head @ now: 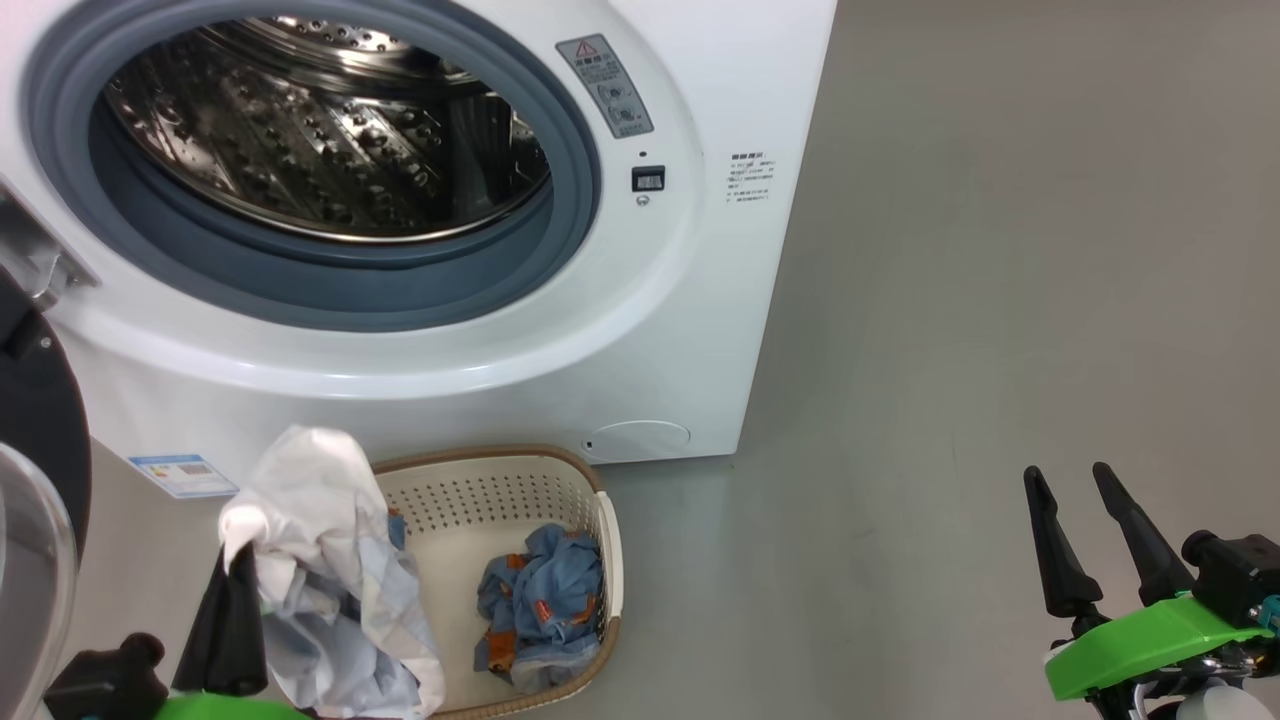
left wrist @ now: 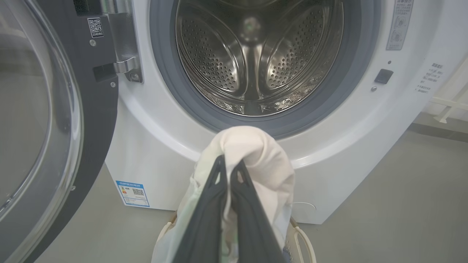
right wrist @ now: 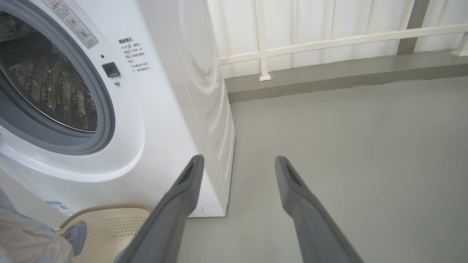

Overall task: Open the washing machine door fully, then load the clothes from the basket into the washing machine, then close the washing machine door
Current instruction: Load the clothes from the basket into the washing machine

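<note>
White and pale-blue garment (head: pixel 320 560): pinched between the closed fingers of my left gripper (left wrist: pixel 228 165), held up over the left end of the basket (head: pixel 500 478), hanging below the mouth of the washing machine (head: pixel 700 330).
Denim-blue garment (head: pixel 540 600), orange patches: crumpled in the basket's right half.
Basket: on the grey floor (head: pixel 950 350), close against the machine's front.
Steel drum (left wrist: pixel 252 54): visible through the open mouth, ringed by the blue-grey gasket (left wrist: pixel 164 73).
Washing machine door (left wrist: pixel 97 120): swung open to my left.
Right gripper (right wrist: pixel 238 159): fingers spread wide, holding nothing, over floor to the machine's right.
</note>
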### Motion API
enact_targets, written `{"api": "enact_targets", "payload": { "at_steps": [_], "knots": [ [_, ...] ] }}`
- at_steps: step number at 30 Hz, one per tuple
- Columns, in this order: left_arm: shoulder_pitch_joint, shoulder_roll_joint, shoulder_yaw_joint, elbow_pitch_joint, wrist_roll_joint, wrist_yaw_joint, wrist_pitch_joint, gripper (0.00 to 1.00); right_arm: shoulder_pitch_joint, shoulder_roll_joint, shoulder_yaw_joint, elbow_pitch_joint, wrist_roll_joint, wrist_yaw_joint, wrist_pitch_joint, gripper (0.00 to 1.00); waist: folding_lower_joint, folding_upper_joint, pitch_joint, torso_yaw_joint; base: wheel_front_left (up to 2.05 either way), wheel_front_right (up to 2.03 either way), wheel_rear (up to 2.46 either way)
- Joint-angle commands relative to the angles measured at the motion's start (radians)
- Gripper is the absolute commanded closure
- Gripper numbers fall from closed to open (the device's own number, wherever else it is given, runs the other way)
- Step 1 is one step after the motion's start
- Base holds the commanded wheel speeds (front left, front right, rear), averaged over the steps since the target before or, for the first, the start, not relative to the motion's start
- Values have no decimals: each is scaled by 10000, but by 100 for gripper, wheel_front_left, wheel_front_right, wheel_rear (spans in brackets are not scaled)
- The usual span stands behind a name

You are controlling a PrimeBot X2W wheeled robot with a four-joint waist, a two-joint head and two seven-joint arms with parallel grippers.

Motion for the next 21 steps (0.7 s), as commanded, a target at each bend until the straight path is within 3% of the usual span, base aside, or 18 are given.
{"api": "enact_targets", "payload": {
  "at_steps": [1, 8, 21],
  "knots": [
    [-467, 101, 368, -242, 104, -15, -105, 100, -114, -81, 189, -280, -61, 16, -49, 0, 0, 0, 87, -19, 0, 0, 0],
    [-1266, 145, 166, -71, -76, -15, -105, 100, -212, 3, 220, -313, -79, 16, -49, 0, 0, 0, 333, -52, 0, 0, 0],
    [-4355, 592, 49, 693, -43, -15, -105, 100, -617, 220, 416, -364, -65, 16, -49, 0, 0, 0, 1057, -329, 0, 0, 0]
  ]
}}
